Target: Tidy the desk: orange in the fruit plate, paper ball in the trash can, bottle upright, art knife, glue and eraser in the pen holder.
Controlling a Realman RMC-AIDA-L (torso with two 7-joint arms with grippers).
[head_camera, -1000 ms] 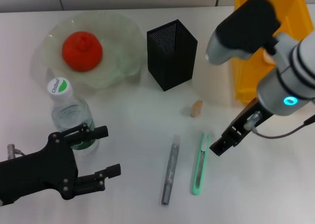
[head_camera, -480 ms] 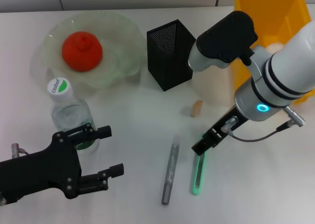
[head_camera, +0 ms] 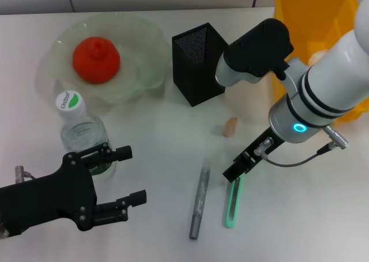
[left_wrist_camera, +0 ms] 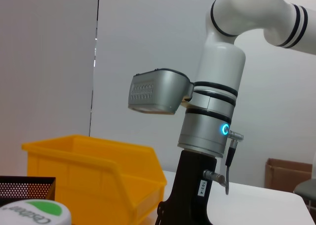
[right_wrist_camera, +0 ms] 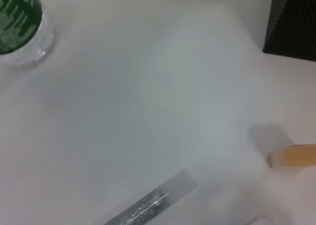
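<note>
The orange (head_camera: pixel 96 59) lies in the glass fruit plate (head_camera: pixel 141 40) at the back left. The bottle (head_camera: pixel 81 132) stands upright in front of it. The black mesh pen holder (head_camera: pixel 200 63) stands at the back middle. The tan eraser (head_camera: pixel 230 126), the silver glue stick (head_camera: pixel 199 201) and the green art knife (head_camera: pixel 233 203) lie on the table. My right gripper (head_camera: pixel 237 171) is at the knife's far end. My left gripper (head_camera: pixel 130 177) is open and empty beside the bottle. The right wrist view shows the glue stick (right_wrist_camera: pixel 148 205), eraser (right_wrist_camera: pixel 294 156) and bottle (right_wrist_camera: pixel 19 22).
The yellow trash bin (head_camera: pixel 340 14) stands at the back right with a pale paper ball (head_camera: pixel 315 57) inside. Bare table lies between the bin and the pen holder. The left wrist view shows the bin (left_wrist_camera: pixel 89 165) and my right arm (left_wrist_camera: pixel 210 116).
My right arm has swung left and lowered, bringing its gripper from right of the art knife to the knife's far end. The left gripper has barely shifted.
</note>
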